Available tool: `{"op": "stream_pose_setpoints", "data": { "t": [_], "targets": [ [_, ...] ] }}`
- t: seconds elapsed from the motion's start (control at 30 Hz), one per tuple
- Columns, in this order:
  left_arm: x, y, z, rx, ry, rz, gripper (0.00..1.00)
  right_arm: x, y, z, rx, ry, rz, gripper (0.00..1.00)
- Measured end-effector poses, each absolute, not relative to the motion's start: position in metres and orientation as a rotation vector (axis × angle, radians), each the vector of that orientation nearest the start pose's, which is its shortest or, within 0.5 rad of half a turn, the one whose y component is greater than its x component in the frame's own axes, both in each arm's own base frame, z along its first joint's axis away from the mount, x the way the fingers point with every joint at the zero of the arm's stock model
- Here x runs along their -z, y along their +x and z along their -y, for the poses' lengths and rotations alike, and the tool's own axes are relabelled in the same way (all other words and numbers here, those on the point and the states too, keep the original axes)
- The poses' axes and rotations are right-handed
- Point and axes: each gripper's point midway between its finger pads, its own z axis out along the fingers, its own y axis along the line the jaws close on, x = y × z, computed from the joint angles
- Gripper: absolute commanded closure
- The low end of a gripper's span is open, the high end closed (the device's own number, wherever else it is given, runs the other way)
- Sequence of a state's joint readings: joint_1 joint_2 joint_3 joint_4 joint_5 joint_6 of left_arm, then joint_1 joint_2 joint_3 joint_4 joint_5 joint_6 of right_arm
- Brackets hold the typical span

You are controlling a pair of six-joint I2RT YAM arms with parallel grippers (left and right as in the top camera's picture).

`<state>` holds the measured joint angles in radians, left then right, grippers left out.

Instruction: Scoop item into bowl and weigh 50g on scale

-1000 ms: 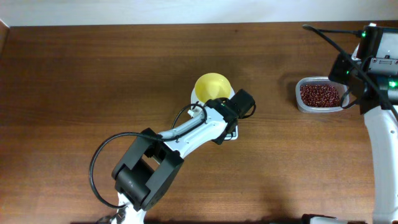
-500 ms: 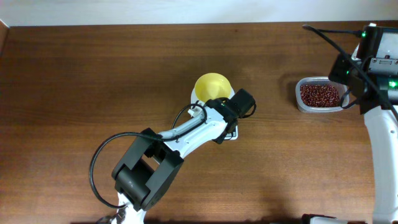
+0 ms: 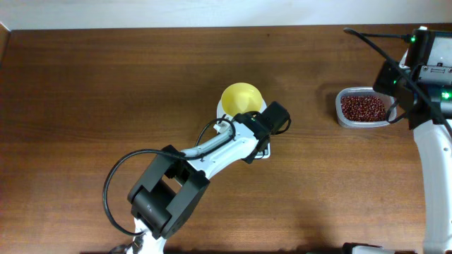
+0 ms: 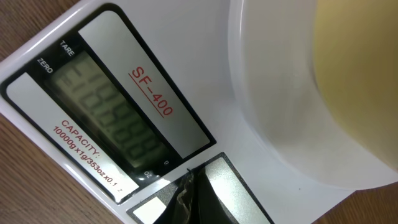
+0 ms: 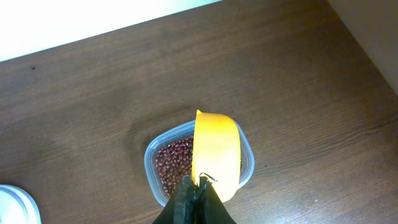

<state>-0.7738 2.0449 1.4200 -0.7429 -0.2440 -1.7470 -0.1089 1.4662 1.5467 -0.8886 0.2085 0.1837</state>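
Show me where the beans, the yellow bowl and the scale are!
beans (image 3: 364,108), overhead view, middle of the red-brown heap.
yellow bowl (image 3: 239,96), overhead view, its inside bottom.
scale (image 4: 152,93), left wrist view, the grey panel beside its display.

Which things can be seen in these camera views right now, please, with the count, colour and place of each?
table: one, dark brown wood, under everything
scale: one, white with a grey display, mid-table
bowl: one, pale yellow, on the scale, no beans seen in it
tub: one, clear plastic, right side of the table
beans: many, dark red-brown, inside the tub
scoop: one, bright yellow, above the tub
left arm: one, white and black, reaching over the scale
right arm: one, white and black, at the right edge
left claw: one, black, shut, tip at the scale's display
right claw: one, black, shut on the scoop
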Motion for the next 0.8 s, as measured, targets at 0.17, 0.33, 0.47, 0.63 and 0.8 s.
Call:
{"op": "stream_pose_setpoints", "data": {
  "t": [0.17,0.33,0.47,0.63,0.8],
  "targets": [
    [-0.018,0.332,0.266,0.168,-1.361,-2.496,1.00,-0.280,0.393,0.079,0.211,0.443,-2.325,0.96],
    [-0.018,0.332,0.266,0.168,-1.358,-2.498,1.00,-0.280,0.393,0.079,0.211,0.442,-2.325,0.96],
    [-0.024,0.333,0.266,0.176,-1.311,-2.508,1.00,-0.280,0.393,0.079,0.211,0.442,-2.325,0.96],
    [-0.060,0.330,0.261,0.230,-1.278,-2.493,1.00,-0.281,0.393,0.079,0.211,0.443,-2.324,0.96],
    [-0.084,0.314,0.234,0.100,-1.156,-2.540,1.00,-0.280,0.393,0.079,0.211,0.443,-2.325,0.96]
  ]
}}
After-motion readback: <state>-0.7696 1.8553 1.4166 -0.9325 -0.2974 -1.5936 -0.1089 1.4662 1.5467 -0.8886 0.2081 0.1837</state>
